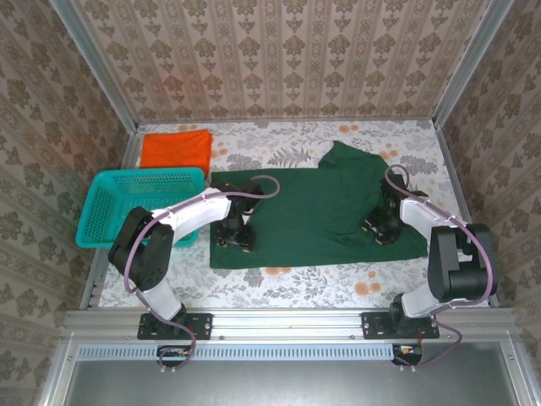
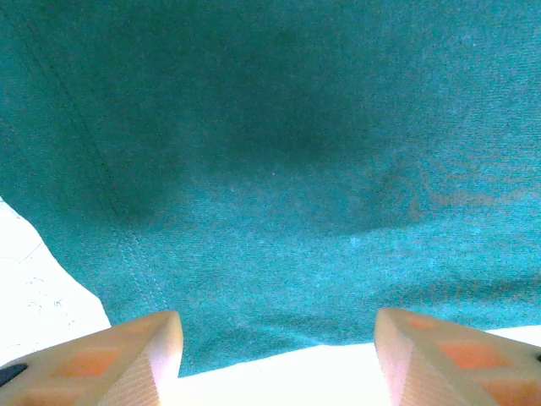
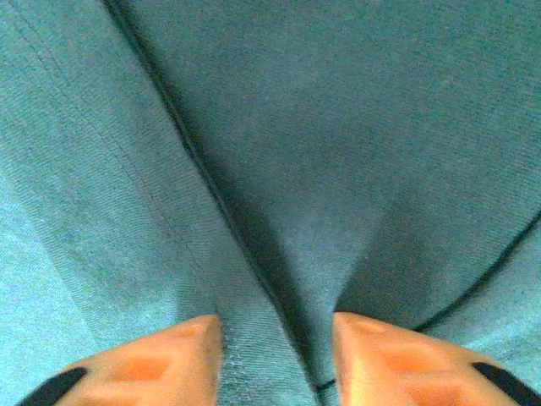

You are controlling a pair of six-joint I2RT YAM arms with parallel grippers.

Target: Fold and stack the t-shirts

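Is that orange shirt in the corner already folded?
Folded: the orange t-shirt lies as a compact rectangle, no sleeves sticking out.

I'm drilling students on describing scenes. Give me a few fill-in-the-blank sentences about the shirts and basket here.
1. The folded t-shirt at the far left corner is ____.
2. The spread-out t-shirt in the middle is dark ____.
3. The basket stands near the table's ____ edge.
Missing words: orange; green; left.

Bright, even light with soft shadows. Up close the green t-shirt [image 2: 279, 169] blurs slightly under a dark shadow patch, and the worktop [image 2: 25, 279] at its near-left edge glares white.
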